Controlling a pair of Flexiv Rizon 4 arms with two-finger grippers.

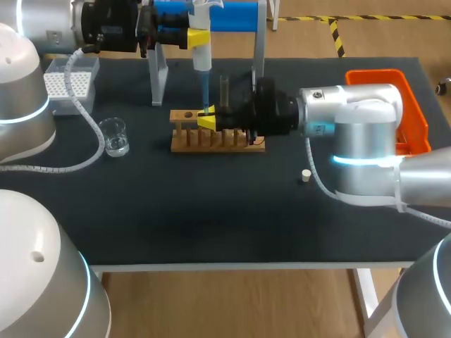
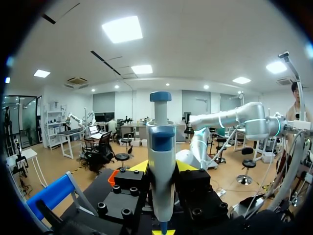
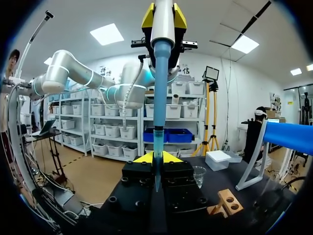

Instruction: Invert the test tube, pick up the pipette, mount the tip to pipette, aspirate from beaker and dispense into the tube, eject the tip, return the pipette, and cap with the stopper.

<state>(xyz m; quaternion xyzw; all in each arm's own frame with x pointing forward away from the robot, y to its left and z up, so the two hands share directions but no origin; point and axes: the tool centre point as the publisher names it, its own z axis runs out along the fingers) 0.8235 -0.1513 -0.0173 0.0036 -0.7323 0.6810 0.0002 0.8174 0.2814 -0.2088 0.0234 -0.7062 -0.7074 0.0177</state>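
Note:
My left gripper [image 1: 199, 36] [image 2: 162, 169] is shut on the white and blue pipette [image 1: 202, 58] [image 2: 160, 142], held upright above the wooden rack [image 1: 217, 139]. Its blue tip [image 1: 205, 95] [image 3: 160, 88] points straight down to my right gripper [image 1: 206, 121] [image 3: 157, 157]. That gripper lies level over the rack and is nearly shut, with the tip at its fingers. A beaker [image 1: 114, 136] [image 3: 198, 175] stands to the left. The small stopper [image 1: 306, 175] lies on the mat near my right arm.
A white tip box [image 1: 70, 81] [image 3: 217, 159] sits at the back left. The pipette stand with its blue bar [image 1: 225, 14] [image 3: 288, 137] rises behind the rack. An orange bin [image 1: 398, 95] is at the back right. A clear upright tube [image 1: 224, 88] stands behind the right gripper.

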